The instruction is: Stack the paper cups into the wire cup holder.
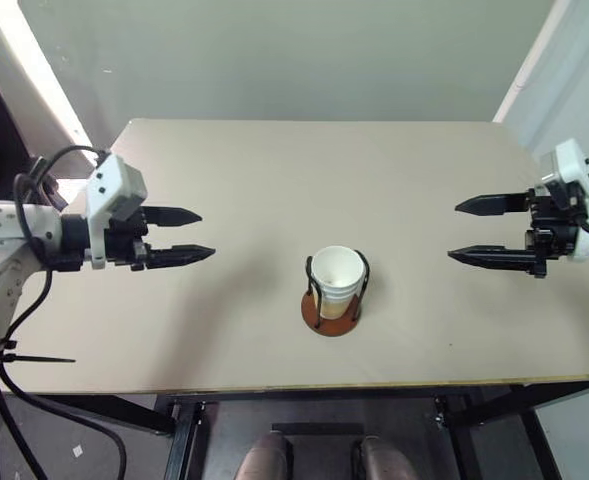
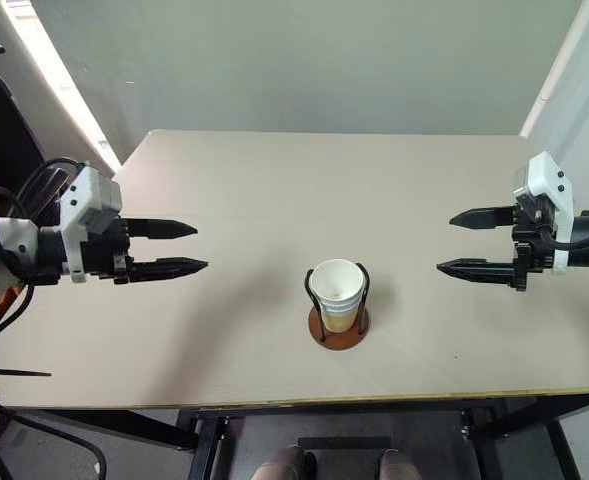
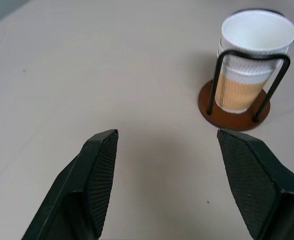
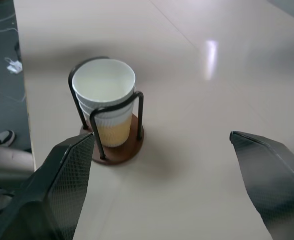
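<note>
My left gripper [image 1: 195, 235] hangs over the table [image 1: 274, 170] at its left side, jaws parted and holding nothing; near the front edge at the middle stands the wire cup holder [image 1: 334, 305], its black loops around the paper cups [image 1: 336, 275] nested upright inside; my right gripper [image 1: 468, 231] sits well apart at the right, jaws wide and empty, pointing inward.

white wrist housings, black fingers [image 1: 179, 256], cables
</note>
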